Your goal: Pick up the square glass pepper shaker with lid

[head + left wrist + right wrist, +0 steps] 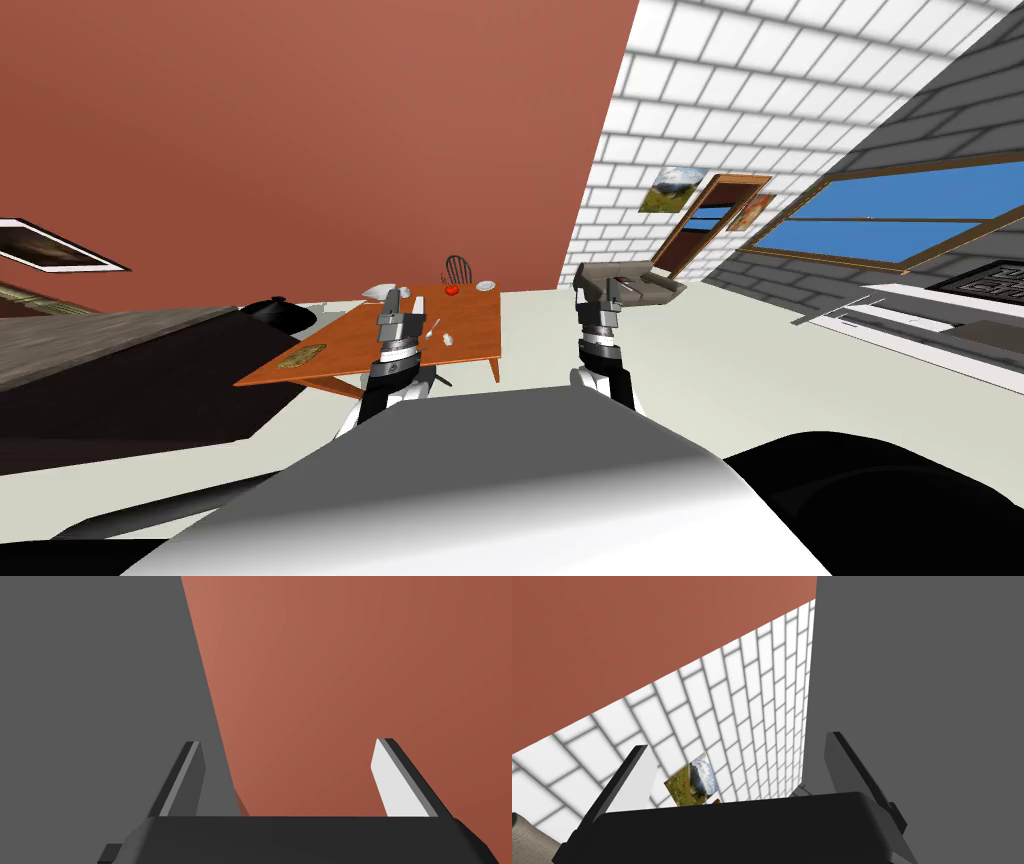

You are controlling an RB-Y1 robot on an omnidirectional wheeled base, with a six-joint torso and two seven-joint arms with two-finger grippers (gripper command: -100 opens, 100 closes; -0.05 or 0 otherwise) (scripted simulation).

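Small white tabletop items (447, 340) unidentifiable.

Beyond the left claw (288, 743): one orange wooden table (472, 328), two shallow white bowls (378, 291), one small red round fruit (451, 290), one dark spindle-backed chair (458, 268).

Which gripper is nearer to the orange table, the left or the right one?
Left. The left gripper is raised in line with the orange table; the right gripper is raised off to the table's right side.
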